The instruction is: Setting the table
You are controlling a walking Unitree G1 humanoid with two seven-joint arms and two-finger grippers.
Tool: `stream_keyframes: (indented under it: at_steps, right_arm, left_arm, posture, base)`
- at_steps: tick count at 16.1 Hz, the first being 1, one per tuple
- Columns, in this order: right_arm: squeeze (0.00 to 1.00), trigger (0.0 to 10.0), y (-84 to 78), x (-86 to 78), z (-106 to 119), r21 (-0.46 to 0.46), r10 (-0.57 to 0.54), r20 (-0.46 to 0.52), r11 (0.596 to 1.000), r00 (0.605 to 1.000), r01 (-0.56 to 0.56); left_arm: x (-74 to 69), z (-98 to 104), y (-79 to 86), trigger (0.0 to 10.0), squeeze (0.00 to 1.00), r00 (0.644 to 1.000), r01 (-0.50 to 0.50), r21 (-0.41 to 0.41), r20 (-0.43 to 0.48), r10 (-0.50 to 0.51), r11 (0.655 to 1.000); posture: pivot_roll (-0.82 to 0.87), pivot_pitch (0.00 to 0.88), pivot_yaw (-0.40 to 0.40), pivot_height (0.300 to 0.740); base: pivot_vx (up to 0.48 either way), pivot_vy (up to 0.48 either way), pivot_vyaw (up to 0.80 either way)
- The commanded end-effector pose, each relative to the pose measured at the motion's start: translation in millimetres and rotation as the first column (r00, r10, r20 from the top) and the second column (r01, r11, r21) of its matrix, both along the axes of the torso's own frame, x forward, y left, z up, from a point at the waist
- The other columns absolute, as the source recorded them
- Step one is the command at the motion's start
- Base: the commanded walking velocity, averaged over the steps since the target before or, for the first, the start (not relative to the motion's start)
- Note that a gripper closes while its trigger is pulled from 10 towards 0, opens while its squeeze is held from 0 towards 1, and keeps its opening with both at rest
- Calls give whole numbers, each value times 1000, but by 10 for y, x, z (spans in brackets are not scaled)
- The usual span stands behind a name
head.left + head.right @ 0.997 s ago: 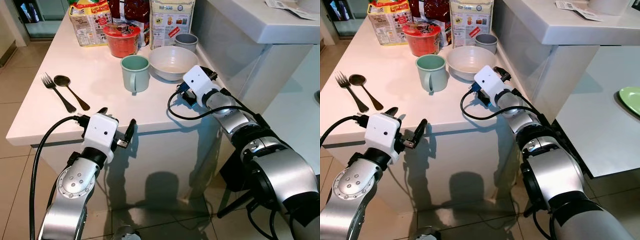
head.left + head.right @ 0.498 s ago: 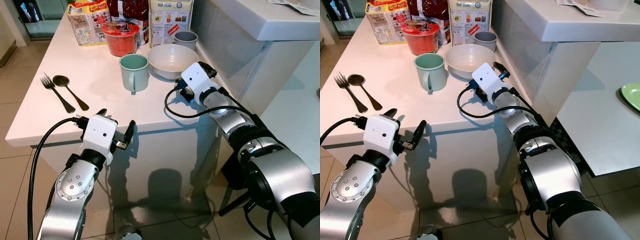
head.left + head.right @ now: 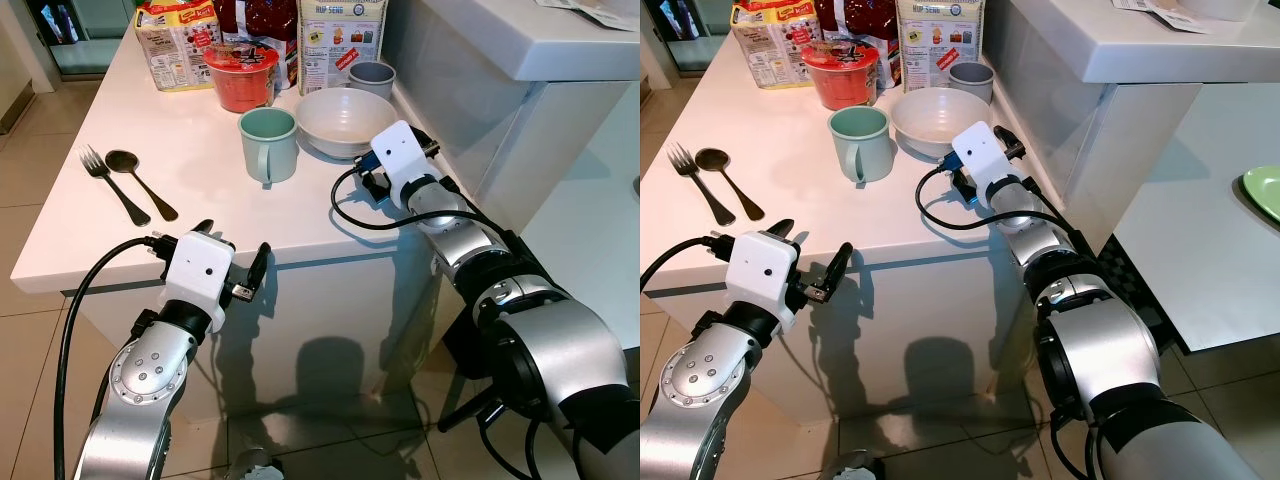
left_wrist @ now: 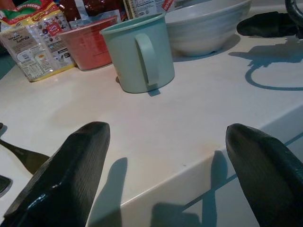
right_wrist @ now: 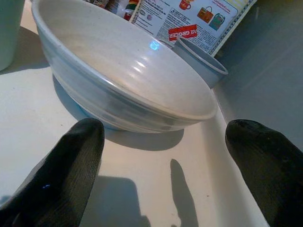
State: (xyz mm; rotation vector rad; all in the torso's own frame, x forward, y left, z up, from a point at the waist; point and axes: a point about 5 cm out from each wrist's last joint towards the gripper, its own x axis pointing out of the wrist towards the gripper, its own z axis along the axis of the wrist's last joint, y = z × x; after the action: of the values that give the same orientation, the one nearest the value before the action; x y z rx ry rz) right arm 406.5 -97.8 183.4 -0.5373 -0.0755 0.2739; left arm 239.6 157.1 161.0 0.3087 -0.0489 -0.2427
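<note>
A white bowl (image 3: 345,122) stands on the white table (image 3: 200,200) beside a pale green mug (image 3: 270,145). A fork (image 3: 112,183) and a spoon (image 3: 140,183) lie side by side at the table's left. My right gripper (image 3: 985,165) rests low over the tabletop just in front of the bowl (image 5: 118,80), open, with nothing between its fingers (image 5: 61,175). My left gripper (image 3: 234,243) hovers open at the table's front edge, facing the mug (image 4: 139,52) from a distance.
A small grey cup (image 3: 371,77), a red noodle cup (image 3: 241,78) and several food packets (image 3: 180,40) line the table's far end. A white counter (image 3: 520,50) rises close on the right. Tiled floor (image 3: 30,380) lies in front.
My right gripper has shifted slightly to the right in front of the bowl. The left arm has stayed put.
</note>
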Motion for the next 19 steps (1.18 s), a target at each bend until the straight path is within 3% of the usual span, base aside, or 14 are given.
stream_keyframes:
  at_steps: [1, 8, 10, 11, 19]
  right_arm:
    - [0, 10000, 21, 17, 48, -21, -3, 9, 1000, 1000, 3]
    - [0, 10000, 37, 12, 47, -91, 23, 22, 996, 999, -21]
    - [0, 392, 21, 15, 49, -91, 19, 22, 996, 1000, -17]
    - [0, 0, 20, 16, 51, -89, 18, 23, 996, 1000, -16]
    - [0, 0, 18, 17, 57, -86, 20, 24, 996, 1000, -18]
  left_arm:
    - [-37, 40, -24, 10000, 0, 1000, 16, 2, 9, -16, 1000]
    - [-38, 36, -42, 10000, 0, 1000, 12, -5, 7, -12, 1000]
    - [-37, 34, -43, 10000, 0, 1000, 9, -8, 8, -9, 1000]
    - [-37, 34, -44, 10000, 0, 1000, 8, -10, 8, -8, 1000]
    - [-42, 29, -52, 10000, 0, 1000, 7, -15, 7, -6, 1000]
  posture:
    - [363, 75, -28, 740]
    - [361, 78, -35, 740]
    - [360, 80, -37, 740]
    - [359, 81, -38, 740]
    - [356, 87, -39, 740]
  base:
    - [0, 0, 0]
    - [0, 0, 0]
    - [0, 0, 0]
    - [0, 0, 0]
    - [0, 0, 0]
